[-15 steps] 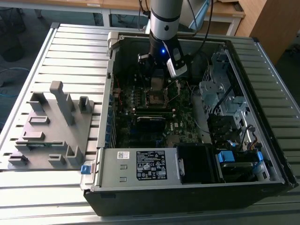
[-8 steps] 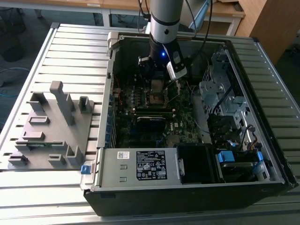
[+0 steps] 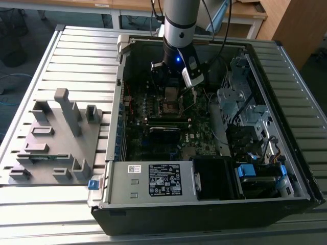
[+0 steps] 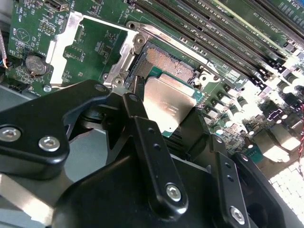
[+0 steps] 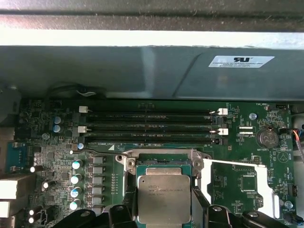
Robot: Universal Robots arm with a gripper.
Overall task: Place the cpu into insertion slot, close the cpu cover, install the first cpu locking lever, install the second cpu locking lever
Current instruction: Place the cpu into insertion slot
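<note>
Exterior view: gripper (image 3: 172, 96) inside an open computer case (image 3: 120, 61). Second wrist view: jaws clamped on the cpu (image 4: 168, 107), just above the insertion slot (image 4: 168, 61). First wrist view: cpu cover (image 5: 237, 165) open; placement step, likely needing a level, square descent.

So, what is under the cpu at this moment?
The insertion slot: part of its pin field shows beyond the cpu, which the gripper holds. The rest lies hidden beneath the chip.

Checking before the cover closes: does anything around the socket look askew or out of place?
Nothing looks damaged. The cpu, in the gripper, covers only part of the insertion slot, leaving contacts bare; the cpu cover lies open.
</note>
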